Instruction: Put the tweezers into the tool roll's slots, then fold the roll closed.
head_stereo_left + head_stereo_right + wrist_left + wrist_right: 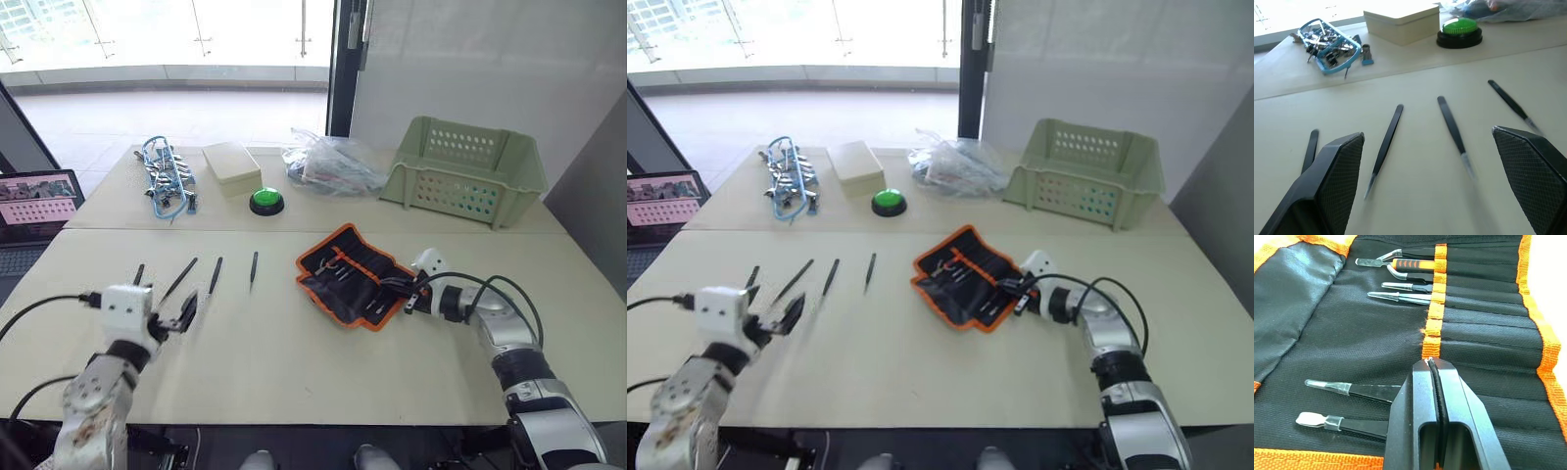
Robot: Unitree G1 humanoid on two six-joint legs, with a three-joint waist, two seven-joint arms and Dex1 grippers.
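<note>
Left gripper (1425, 161) gaping, empty, over four loose tweezers (215, 275) on table (294, 372); right gripper (1432, 363) pinched closed, empty, over open tool roll (345, 274); risk: flat thin tweezers skid or double-grab; roll shifts.

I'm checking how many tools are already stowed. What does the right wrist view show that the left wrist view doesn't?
Right wrist view alone: the open tool roll with tools already in its slots, and the right gripper shut, its tip at the orange centre strip. Left wrist view alone: four loose tweezers on the table, the open left gripper, the green button, the cream box and the blue clips. Shared: nothing.
</note>
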